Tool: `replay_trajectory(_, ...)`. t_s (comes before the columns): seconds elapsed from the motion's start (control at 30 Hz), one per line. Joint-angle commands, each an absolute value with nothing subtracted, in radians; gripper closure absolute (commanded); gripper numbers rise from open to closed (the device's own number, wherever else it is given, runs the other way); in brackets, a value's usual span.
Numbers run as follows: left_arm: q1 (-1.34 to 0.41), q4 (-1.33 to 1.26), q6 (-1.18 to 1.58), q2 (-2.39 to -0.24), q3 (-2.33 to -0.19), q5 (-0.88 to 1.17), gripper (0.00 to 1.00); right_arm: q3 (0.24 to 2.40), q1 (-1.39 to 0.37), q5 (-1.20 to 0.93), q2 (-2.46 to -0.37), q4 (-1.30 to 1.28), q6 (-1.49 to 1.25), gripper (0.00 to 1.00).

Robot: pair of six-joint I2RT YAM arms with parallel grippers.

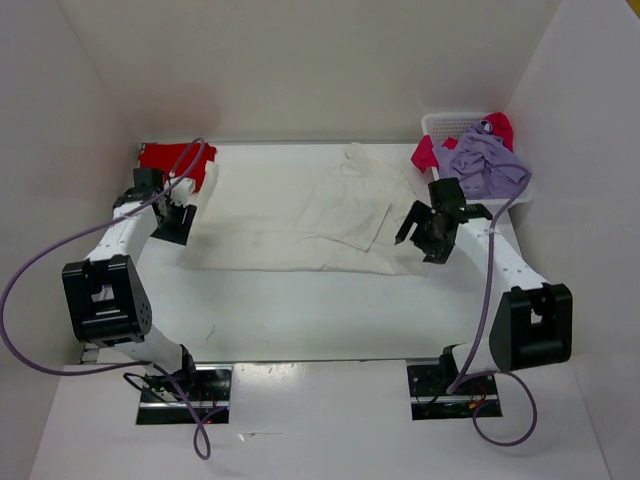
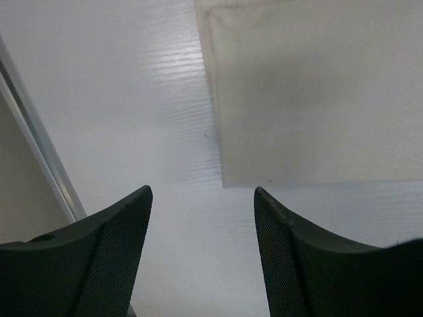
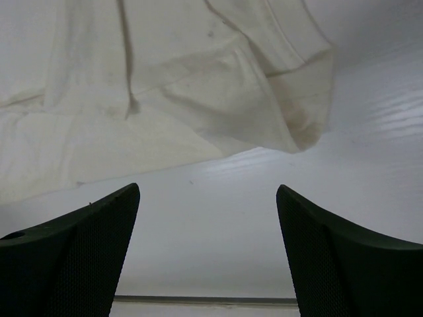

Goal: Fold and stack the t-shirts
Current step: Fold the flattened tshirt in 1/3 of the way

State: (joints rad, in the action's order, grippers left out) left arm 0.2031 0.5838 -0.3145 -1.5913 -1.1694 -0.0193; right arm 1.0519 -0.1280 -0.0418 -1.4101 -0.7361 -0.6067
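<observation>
The off-white t-shirt (image 1: 300, 215) lies spread on the table with one part folded over near its middle; it also shows in the left wrist view (image 2: 310, 92) and the right wrist view (image 3: 165, 86). A red t-shirt (image 1: 175, 160) lies folded at the far left corner. A lavender purple t-shirt (image 1: 485, 160) and a pinkish red t-shirt (image 1: 428, 152) hang in the basket. My left gripper (image 1: 180, 215) is open and empty beside the off-white shirt's left edge (image 2: 201, 191). My right gripper (image 1: 418, 238) is open and empty at the shirt's right edge (image 3: 208, 191).
A white mesh basket (image 1: 450, 124) stands at the far right corner. White walls enclose the table on three sides. A metal rail (image 2: 39, 152) runs along the table's left edge.
</observation>
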Motion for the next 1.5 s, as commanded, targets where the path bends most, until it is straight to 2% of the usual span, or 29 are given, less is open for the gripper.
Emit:
replay_trajectory(0.0,0.201,0.598,-0.319,-1.559,-1.144,0.038,0.29,0.99,-0.117,-0.003,-1.327,-0.661,-0.709,0.11)
replay_trajectory(0.23,0.201,0.612,-0.337,-1.675,-1.118,0.089,0.28,0.841,-0.029,-0.034,-1.333,-0.548,-0.753,0.11)
replay_trajectory(0.37,0.201,0.539,-0.337,-1.725,-1.118,0.063,0.22,0.85,0.023,-0.058,-1.445,-0.474,-0.726,0.11)
replay_trajectory(0.43,0.201,0.538,-0.337,-1.75,-1.127,0.063,0.2,0.85,0.038,-0.097,-1.515,-0.456,-0.701,0.16)
replay_trajectory(0.5,0.201,0.538,-0.337,-1.782,-1.137,0.063,0.2,0.85,0.048,-0.127,-1.545,-0.446,-0.701,0.26)
replay_trajectory(0.53,0.201,0.538,-0.337,-1.782,-1.137,0.072,0.24,0.85,0.048,-0.127,-1.545,-0.436,-0.701,0.3)
replay_trajectory(0.57,0.201,0.538,-0.337,-1.798,-1.137,0.072,0.3,0.827,0.048,-0.138,-1.555,-0.424,-0.701,0.38)
replay_trajectory(0.63,0.201,0.548,-0.347,-1.809,-1.137,0.093,0.41,0.827,0.048,-0.138,-1.555,-0.423,-0.701,0.42)
replay_trajectory(0.67,0.201,0.548,-0.347,-1.821,-1.137,0.094,0.52,0.816,0.048,-0.129,-1.566,-0.423,-0.701,0.44)
replay_trajectory(0.77,0.201,0.557,-0.356,-1.839,-1.137,0.104,0.79,0.816,0.057,-0.12,-1.594,-0.423,-0.692,0.58)
replay_trajectory(0.8,0.201,0.557,-0.356,-1.839,-1.137,0.104,0.95,0.816,0.057,-0.12,-1.594,-0.414,-0.692,0.72)
replay_trajectory(0.83,0.201,0.557,-0.356,-1.839,-1.137,0.104,1.0,0.816,0.066,-0.12,-1.594,-0.414,-0.692,0.8)
replay_trajectory(0.9,0.201,0.557,-0.368,-1.839,-1.137,0.104,1.0,0.816,0.075,-0.107,-1.594,-0.438,-0.681,1.0)
replay_trajectory(1.03,0.201,0.59,-0.446,-1.726,-1.095,0.011,1.0,0.825,0.075,-0.077,-1.508,-0.511,-0.681,1.0)
replay_trajectory(1.17,0.201,0.659,-0.517,-1.541,-1.005,-0.064,1.0,0.836,0.075,-0.113,-1.329,-0.603,-0.752,1.0)
replay_trajectory(1.27,0.201,0.721,-0.535,-1.439,-0.973,-0.064,1.0,0.812,0.008,-0.114,-1.214,-0.667,-0.805,1.0)
replay_trajectory(1.47,0.201,0.836,-0.563,-1.315,-0.919,-0.129,1.0,0.792,-0.089,-0.104,-1.109,-0.83,-0.859,1.0)
